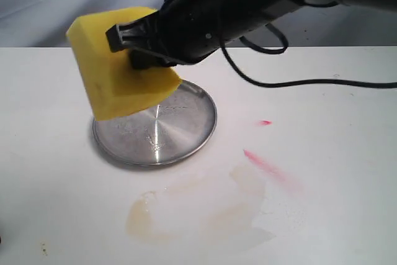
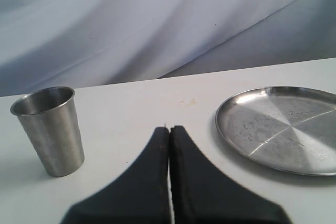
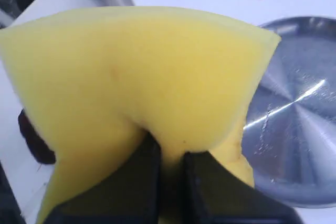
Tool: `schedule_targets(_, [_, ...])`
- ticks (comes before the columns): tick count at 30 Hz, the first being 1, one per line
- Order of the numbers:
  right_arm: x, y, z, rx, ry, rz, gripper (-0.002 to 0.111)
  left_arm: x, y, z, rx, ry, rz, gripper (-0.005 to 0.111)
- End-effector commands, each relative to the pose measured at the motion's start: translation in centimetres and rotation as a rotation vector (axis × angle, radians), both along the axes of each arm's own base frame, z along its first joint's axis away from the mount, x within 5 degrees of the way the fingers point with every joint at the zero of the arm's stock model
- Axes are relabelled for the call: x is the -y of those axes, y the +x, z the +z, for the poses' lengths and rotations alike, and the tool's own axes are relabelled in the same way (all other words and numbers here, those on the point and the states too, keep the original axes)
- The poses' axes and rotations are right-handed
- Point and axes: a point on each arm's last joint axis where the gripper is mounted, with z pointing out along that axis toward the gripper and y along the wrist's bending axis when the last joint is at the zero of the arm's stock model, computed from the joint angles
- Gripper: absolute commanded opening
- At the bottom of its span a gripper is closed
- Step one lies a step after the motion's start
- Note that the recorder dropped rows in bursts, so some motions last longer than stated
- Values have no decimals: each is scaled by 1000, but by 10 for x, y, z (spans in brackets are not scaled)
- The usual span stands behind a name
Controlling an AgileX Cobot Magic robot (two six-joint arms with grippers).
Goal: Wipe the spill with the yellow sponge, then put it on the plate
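1. Tabletop (image 1: 347, 172): white, carries the plate, spill and cup.
2. Plate (image 1: 167, 134): centre-left of the exterior frame, bare.
3. Yellow sponge (image 1: 105, 72): clenched in my right end effector (image 3: 169, 177), tilted, over the plate's upper-left rim. I judge the drop lies down and slightly right.
4. Spill (image 1: 139, 218): pale tan smear, lower centre, exterior view only.
5. Steel cup (image 2: 50, 129): both wrist views only.
6. Left end effector (image 2: 169, 145): pressed closed, empty.

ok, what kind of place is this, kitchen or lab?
Probably a lab test bench, not a kitchen: plain white table, draped grey backdrop, staged props like a steel plate and metal cup.
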Motion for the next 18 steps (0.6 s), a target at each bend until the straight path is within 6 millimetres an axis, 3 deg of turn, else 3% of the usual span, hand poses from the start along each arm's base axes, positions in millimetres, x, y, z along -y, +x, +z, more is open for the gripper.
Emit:
schedule_targets(1, [10, 16, -1, 21, 11, -66, 0, 0, 0, -1, 5, -4, -5, 0])
schedule_targets(11, [4, 2, -74, -228, -396, 124, 0, 0, 0, -1, 5, -4, -5, 0])
schedule_targets(18, [-25, -16, -119, -243, -506, 187, 0, 0, 0, -1, 5, -4, -5, 0])
